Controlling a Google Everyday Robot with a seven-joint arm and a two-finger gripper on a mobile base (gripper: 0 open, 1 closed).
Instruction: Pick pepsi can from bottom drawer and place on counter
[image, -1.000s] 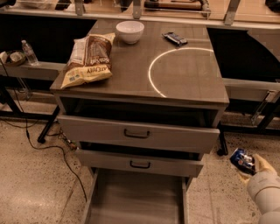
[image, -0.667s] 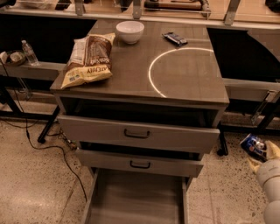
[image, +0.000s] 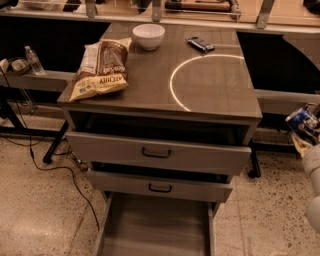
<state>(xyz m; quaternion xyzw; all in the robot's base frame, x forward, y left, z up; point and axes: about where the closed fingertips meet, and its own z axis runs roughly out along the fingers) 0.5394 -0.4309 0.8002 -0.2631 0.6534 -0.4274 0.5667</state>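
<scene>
My gripper (image: 305, 129) is at the right edge of the view, to the right of the cabinet and a little below counter height. It is shut on the pepsi can (image: 301, 120), a small dark-blue can with white marks, held tilted in the air. The bottom drawer (image: 155, 230) is pulled out at the bottom of the view and its flat floor is bare. The counter (image: 150, 80) is the grey-brown cabinet top with a thin white circle (image: 172, 82) on its right half.
A chip bag (image: 102, 67) lies on the counter's left side. A white bowl (image: 148, 36) and a dark wrapped bar (image: 200, 44) sit at the back. The two upper drawers (image: 157, 155) stand partly open. A water bottle (image: 34, 61) stands far left. Cables run across the floor.
My gripper has risen with the pepsi can from low beside the middle drawer to near counter height, moving slightly right.
</scene>
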